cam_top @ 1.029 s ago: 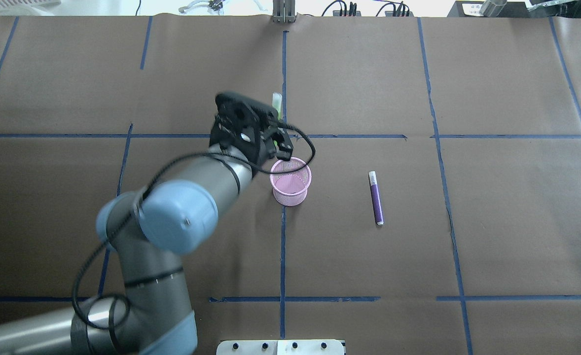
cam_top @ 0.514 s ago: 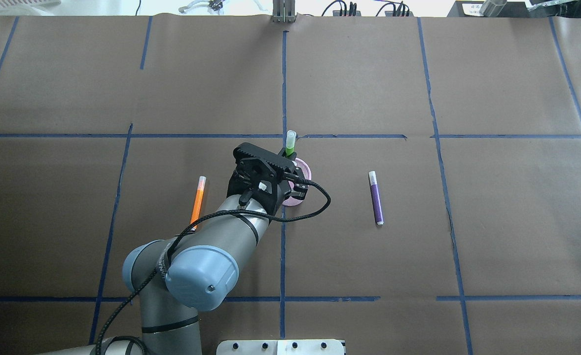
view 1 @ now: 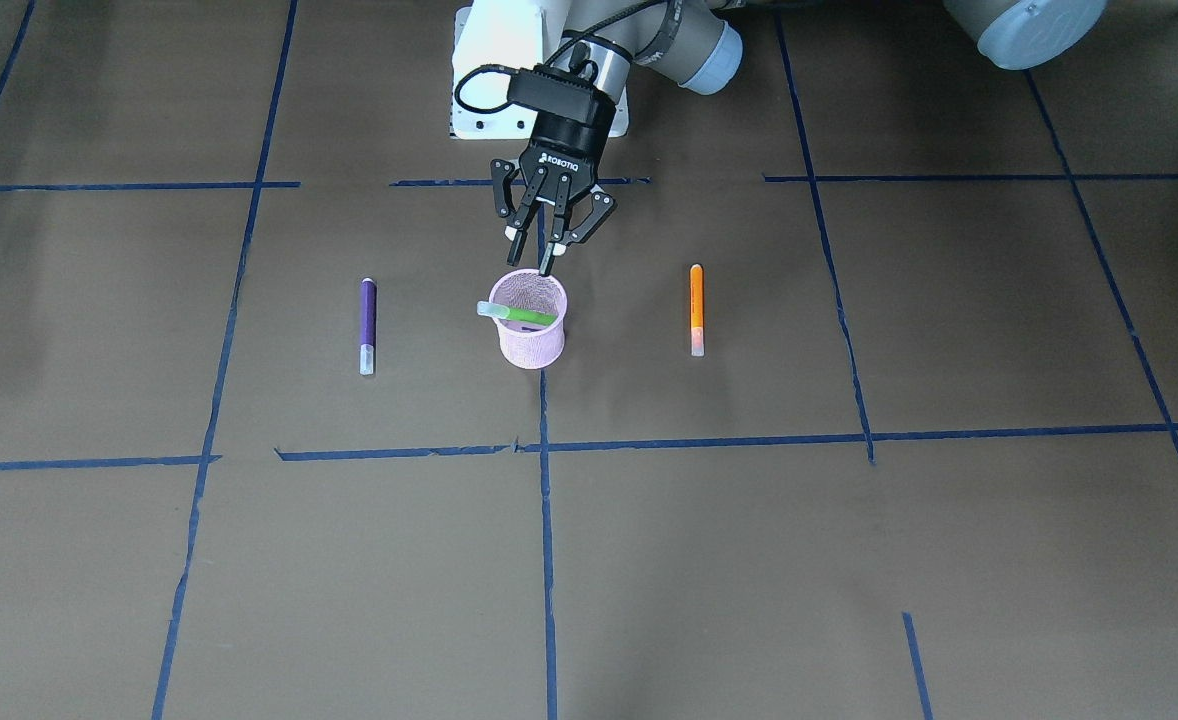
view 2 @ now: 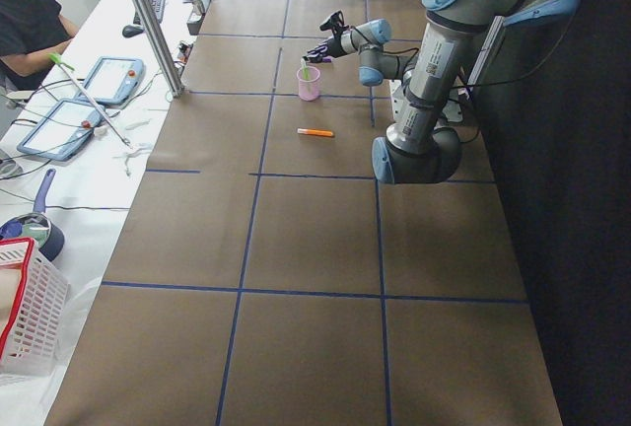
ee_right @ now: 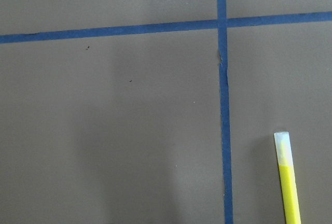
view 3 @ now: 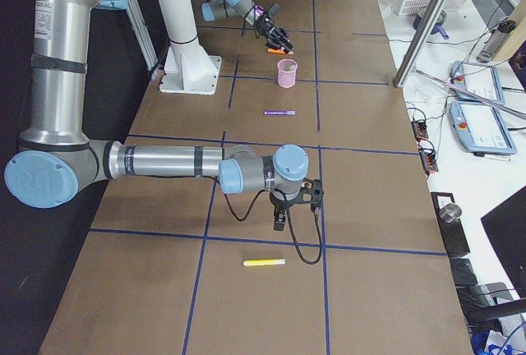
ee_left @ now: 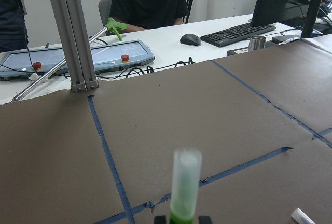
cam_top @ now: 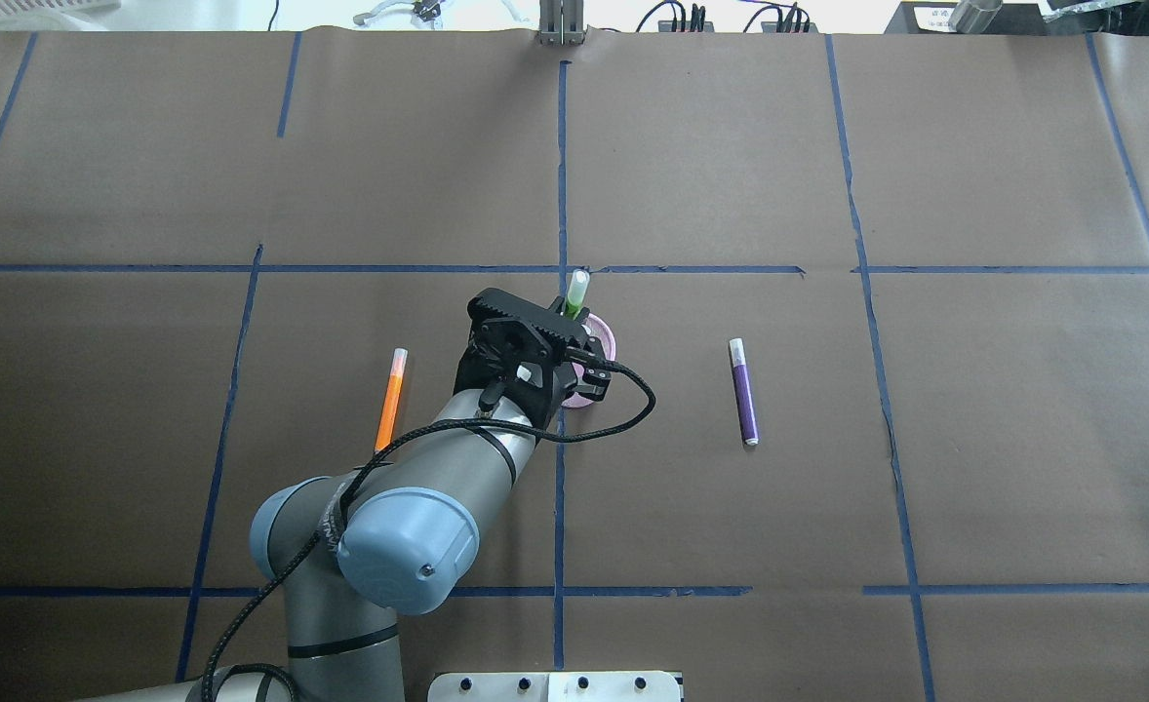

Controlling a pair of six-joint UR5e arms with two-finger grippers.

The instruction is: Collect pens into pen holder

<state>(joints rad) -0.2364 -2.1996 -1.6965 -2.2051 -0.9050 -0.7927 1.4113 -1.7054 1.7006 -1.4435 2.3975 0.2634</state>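
Evidently the green pen (view 1: 519, 315) leaned inside the pink pen holder (view 1: 531, 345), pale cap over the rim, and the left end effector (view 1: 541, 250) hung just above, fingers spread, pinching nothing. We judged the next move a lift clear of that cap, then a reach for the orange pen (view 1: 696, 310) lying near on the counter (view 1: 849, 560). The purple pen (view 1: 367, 325) lay on the holder's other side. The right end effector hung still, wide open; a yellow pen (view 3: 265, 263) lay nearby.
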